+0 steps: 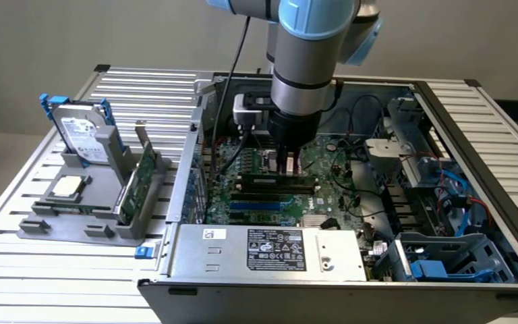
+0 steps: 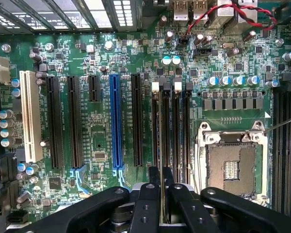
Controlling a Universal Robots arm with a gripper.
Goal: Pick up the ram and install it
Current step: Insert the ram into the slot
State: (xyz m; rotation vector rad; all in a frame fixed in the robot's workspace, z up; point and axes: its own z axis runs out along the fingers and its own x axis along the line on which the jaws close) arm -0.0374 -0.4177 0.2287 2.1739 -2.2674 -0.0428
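With the arm reaching straight down into the open computer case (image 1: 331, 300), the gripper (image 1: 286, 165) is pinched shut on the ram (image 1: 259, 179). The stick sits low over the memory slots (image 2: 163, 126) in the middle of the motherboard. Whether it's already touching a slot or hanging just above one, I honestly can't tell from here.

Here's the danger. If the stick is a touch off the slot's line, or leaning, any downward push lands on the slot wall rather than in the groove, and that could bend the board or twist it in the grip. If the white clips (image 2: 155, 87) at the slot ends aren't thrown back, it simply won't seat. An end-to-end mismatch with the slot's key would jam it too.

The views split the work nicely. The wrist view looks down the fingers (image 2: 148, 194) and shows the stick edge-on as a thin sliver, lined up along one dark slot, with the processor socket (image 2: 231, 165) beside it. The exterior view gives the stick's full length and how low the arm is, plus the hard drive (image 1: 83, 138) parked out on the worktop (image 1: 25, 270).
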